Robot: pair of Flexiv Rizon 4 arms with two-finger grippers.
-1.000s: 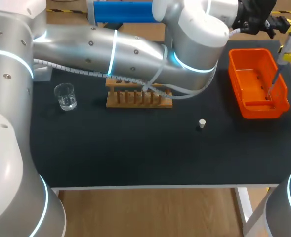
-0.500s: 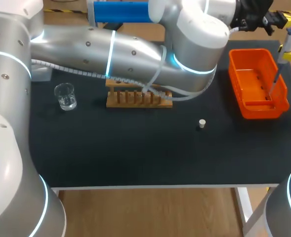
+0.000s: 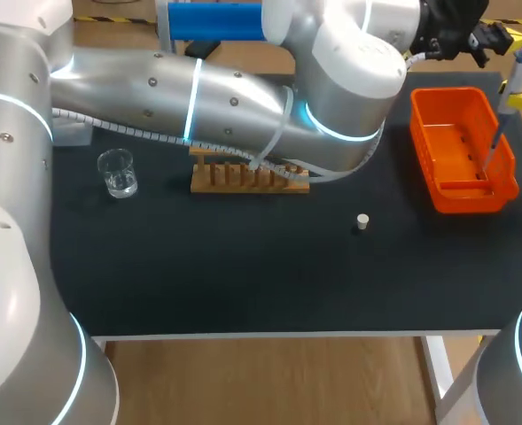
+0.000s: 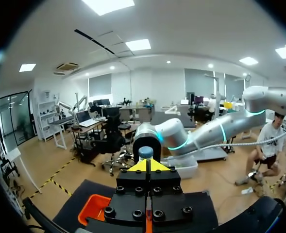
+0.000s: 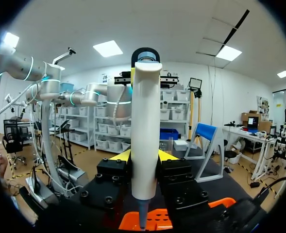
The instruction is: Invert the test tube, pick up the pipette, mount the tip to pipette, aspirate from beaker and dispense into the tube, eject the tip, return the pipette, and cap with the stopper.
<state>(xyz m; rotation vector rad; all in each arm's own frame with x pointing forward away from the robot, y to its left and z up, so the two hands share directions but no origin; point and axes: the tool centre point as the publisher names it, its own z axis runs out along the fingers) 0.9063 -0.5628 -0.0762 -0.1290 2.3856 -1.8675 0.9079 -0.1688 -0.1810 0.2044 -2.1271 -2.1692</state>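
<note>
Nine entries, each placed by the orange bin (image 3: 469, 200).
Table (image 3: 243, 266): black top; bears the bin near its far right corner.
Left arm (image 3: 198, 97): enters from the left, crosses above the rack (image 3: 234, 181), ends just behind the bin's far end.
Orange bin: open-topped, long side running front to back.
Rack: wooden, well to the left of the bin, partly hidden by the left arm.
Left gripper (image 4: 147, 166): fingers pressed close, only a thin slit between them; the blue-grey top of the pipette (image 5: 145, 131) lies just ahead of its tips, above the bin's far end.
Right gripper (image 5: 143, 156): pinching the pipette's white body from two sides, above the bin's right wall.
Pipette: roughly upright, thin lower end pointing down into the bin's open inside — contact with the floor cannot be told.
Beaker (image 3: 117, 173): clear glass, far left of the bin, beyond the rack.
Stopper (image 3: 362, 221): small, pale, on the table between rack and bin, nearer the front edge.
</note>
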